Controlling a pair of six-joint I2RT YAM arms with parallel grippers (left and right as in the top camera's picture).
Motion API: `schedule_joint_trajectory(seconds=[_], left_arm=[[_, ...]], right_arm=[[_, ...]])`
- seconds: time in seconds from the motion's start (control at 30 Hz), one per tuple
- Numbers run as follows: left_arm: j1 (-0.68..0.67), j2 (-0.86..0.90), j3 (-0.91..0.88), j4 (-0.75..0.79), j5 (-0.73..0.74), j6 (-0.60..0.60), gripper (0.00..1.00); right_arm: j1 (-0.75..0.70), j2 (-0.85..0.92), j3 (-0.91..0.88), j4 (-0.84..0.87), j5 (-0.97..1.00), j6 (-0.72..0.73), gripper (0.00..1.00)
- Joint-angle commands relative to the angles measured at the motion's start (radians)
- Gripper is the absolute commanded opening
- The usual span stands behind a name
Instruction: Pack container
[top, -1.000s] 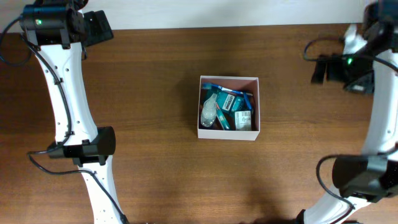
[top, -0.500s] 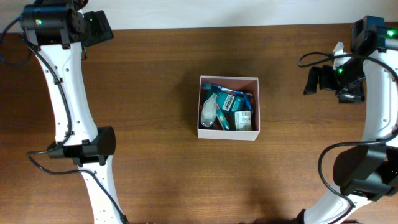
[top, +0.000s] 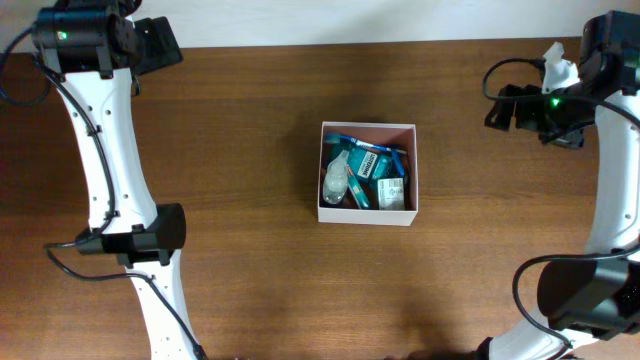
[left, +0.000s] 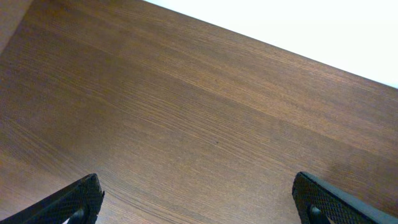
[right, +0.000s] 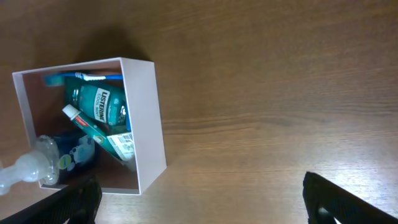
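The left claw (left: 200, 204) was held wide and empty above the bare brown tabletop (left: 186, 112) at its far left corner. The right claw (right: 205, 202) was likewise spread wide, with nothing gripped, near the far right edge. Well apart from both, the container (right: 147, 118) was set at the middle of the tabletop, with a Listerine bottle (right: 99, 106), a blue toothbrush (right: 74, 78), a toothpaste tube (right: 87, 124) and a clear bottle (right: 28, 167) seen inside.

A brown wooden table (top: 230, 250) borders a white strip (top: 350, 20).
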Motion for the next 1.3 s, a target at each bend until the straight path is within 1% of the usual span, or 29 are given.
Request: schedule_joint_trajectory(seconds=[0.0, 0.1, 0.23, 0.4, 0.6, 0.77, 0.83, 0.93, 1.03, 1.13, 1.2, 1.27], left_arm=[[-0.002, -0.021, -0.004, 0.000, 0.004, -0.012, 0.99], [-0.002, -0.021, -0.004, 0.000, 0.004, -0.012, 0.99], [-0.002, -0.021, -0.004, 0.000, 0.004, -0.012, 1.00], [-0.002, -0.021, -0.004, 0.000, 0.004, -0.012, 0.99], [-0.002, -0.021, -0.004, 0.000, 0.004, -0.012, 0.99], [-0.002, -0.021, -0.004, 0.000, 0.004, -0.012, 0.99], [-0.002, -0.021, -0.004, 0.000, 0.004, -0.012, 0.99], [-0.002, -0.021, -0.004, 0.000, 0.004, -0.012, 0.99], [-0.002, -0.021, -0.004, 0.000, 0.004, -0.012, 0.99], [-0.002, -0.021, -0.004, 0.000, 0.004, -0.012, 0.99], [-0.002, -0.021, -0.004, 0.000, 0.004, -0.012, 0.99], [-0.002, -0.021, -0.004, 0.000, 0.004, -0.012, 0.99]], right_arm=[[0.039, -0.022, 0.003, 0.016, -0.079, -0.010, 0.99], [0.074, -0.021, 0.003, -0.005, -0.083, -0.010, 0.99], [0.080, -0.020, 0.003, -0.043, -0.081, -0.009, 0.99], [0.080, -0.020, 0.003, -0.139, -0.091, -0.006, 0.99], [0.070, -0.020, 0.003, -0.116, -0.074, -0.007, 0.99], [0.042, -0.029, 0.003, 0.028, -0.116, -0.010, 0.99], [0.029, -0.041, 0.003, 0.135, -0.126, -0.021, 0.99], [0.011, -0.068, 0.003, 0.302, -0.128, -0.108, 0.99], [-0.001, -0.101, 0.003, 0.459, -0.130, -0.115, 0.99], [-0.001, -0.125, 0.003, 0.566, -0.127, -0.116, 0.99], [0.004, -0.149, 0.003, 0.605, -0.117, -0.116, 0.99], [0.014, -0.176, 0.003, 0.621, -0.116, -0.147, 0.99]])
